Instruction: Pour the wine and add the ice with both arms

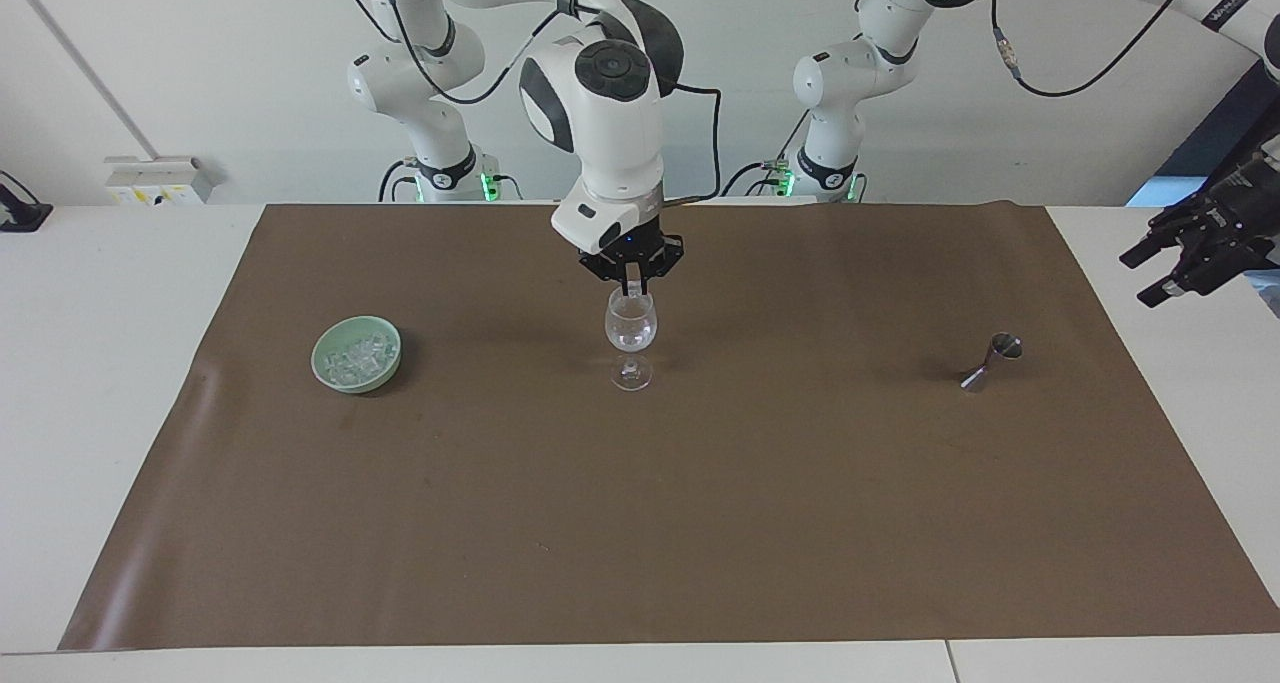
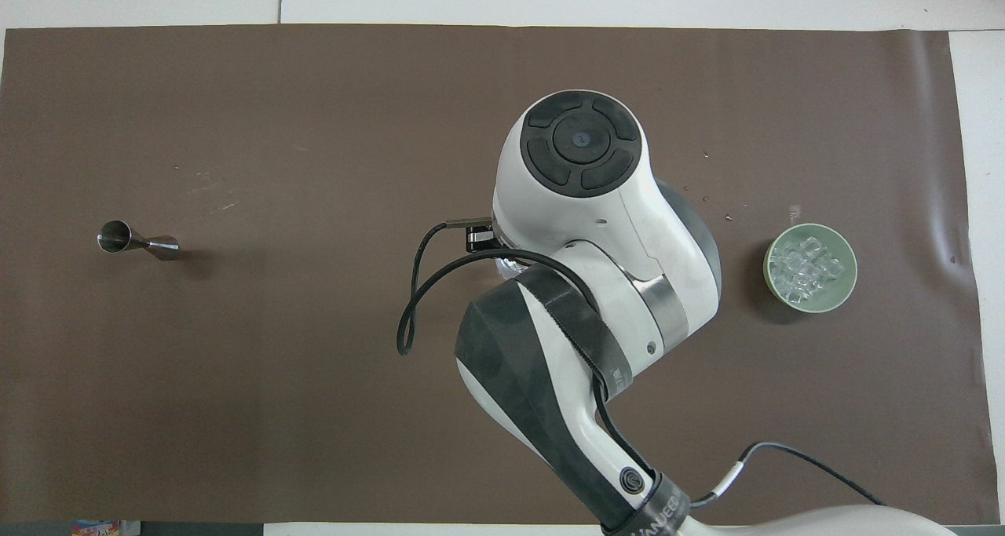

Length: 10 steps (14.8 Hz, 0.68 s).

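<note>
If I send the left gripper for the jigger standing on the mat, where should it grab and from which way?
Probably at the narrow waist of the jigger, coming in level from the side. It stands upright on the brown mat, its two cones flaring either way, so the waist is the thinnest part, and fingers set across its long axis should fit there. The left gripper is open, off the mat at its own end.
</note>
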### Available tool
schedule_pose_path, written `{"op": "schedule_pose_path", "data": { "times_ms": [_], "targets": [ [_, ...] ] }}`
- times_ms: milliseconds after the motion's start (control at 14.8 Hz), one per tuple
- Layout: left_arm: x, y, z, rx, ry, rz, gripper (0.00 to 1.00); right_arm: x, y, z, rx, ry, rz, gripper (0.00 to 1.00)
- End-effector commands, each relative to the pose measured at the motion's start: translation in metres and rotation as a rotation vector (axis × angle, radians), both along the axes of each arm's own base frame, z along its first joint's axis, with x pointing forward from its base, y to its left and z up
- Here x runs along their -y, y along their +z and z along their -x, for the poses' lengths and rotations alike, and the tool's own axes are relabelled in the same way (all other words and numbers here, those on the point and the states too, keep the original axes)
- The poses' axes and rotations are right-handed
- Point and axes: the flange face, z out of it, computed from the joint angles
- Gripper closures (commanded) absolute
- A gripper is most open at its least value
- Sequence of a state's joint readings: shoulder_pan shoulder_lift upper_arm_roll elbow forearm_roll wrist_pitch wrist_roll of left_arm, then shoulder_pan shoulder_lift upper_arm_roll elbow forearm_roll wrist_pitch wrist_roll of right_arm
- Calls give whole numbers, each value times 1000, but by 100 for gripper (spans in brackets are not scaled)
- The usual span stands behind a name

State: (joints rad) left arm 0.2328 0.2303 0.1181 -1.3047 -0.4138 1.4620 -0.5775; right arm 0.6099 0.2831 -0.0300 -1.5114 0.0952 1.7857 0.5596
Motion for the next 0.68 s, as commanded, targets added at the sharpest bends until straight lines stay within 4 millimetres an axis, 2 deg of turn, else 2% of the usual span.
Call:
{"op": "schedule_pose_path", "data": {
  "times_ms": [0,271,475,610],
  "targets": [
    [38,17,12,22,-149,-108,0,8,1,7,-11,-19,-1,75],
    [67,32,26,83,-433,-193,0,8,2,6,-10,-19,-2,66],
    [116,40,30,81,-625,-298,0,8,6,4,-2,-20,-5,65],
    [131,37,38,71,-685,-324,0,14,12,-2,19,-21,8,65]
  ]
}}
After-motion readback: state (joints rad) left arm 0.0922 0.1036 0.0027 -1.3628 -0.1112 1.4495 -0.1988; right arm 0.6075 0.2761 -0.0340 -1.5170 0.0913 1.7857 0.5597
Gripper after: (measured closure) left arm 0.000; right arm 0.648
